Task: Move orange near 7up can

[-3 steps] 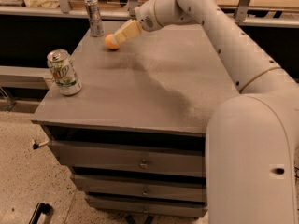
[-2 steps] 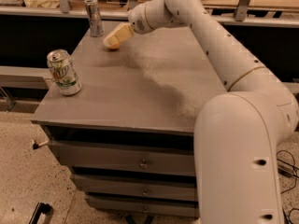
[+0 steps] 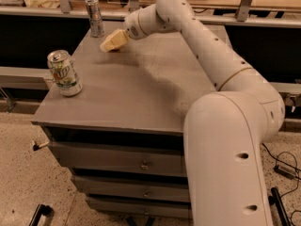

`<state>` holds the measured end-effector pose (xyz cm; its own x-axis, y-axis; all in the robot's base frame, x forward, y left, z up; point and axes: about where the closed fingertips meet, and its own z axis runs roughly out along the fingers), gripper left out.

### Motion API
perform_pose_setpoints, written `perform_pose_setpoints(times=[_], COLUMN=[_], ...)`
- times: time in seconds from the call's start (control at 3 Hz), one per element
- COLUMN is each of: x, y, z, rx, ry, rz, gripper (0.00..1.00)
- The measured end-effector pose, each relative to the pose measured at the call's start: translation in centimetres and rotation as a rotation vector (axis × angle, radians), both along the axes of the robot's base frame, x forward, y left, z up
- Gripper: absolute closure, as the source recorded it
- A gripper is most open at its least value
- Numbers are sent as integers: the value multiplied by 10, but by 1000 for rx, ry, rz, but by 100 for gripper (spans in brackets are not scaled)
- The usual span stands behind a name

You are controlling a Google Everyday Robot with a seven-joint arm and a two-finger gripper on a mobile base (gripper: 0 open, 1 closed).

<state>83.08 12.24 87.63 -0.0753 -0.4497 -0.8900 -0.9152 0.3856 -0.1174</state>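
Note:
The 7up can [image 3: 65,73], green and white with a silver top, stands upright near the front left corner of the grey cabinet top [image 3: 141,93]. My gripper [image 3: 112,42], cream-coloured at the end of the white arm, is low over the far left part of the top, just right of a slim silver can. The orange is hidden: the gripper covers the spot where it lay. The gripper is well behind and to the right of the 7up can.
A slim, tall silver-grey can [image 3: 95,17] stands at the far left edge, close to the gripper. The white arm [image 3: 211,51] reaches across the right side of the top. Drawers [image 3: 141,164] sit below the front edge. A dark shelf runs behind.
The gripper has moved a little left and down over the orange, which showed at its tip before and is now covered. The cans have not moved.

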Motion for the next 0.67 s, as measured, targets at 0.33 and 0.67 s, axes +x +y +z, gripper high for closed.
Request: perform_pose_setpoints(times=[0.33, 0.67], x=[5, 6], y=[4, 5], z=[-14, -21], rx=[-15, -25], ry=[18, 29], rz=[-9, -11], gripper=[21, 44])
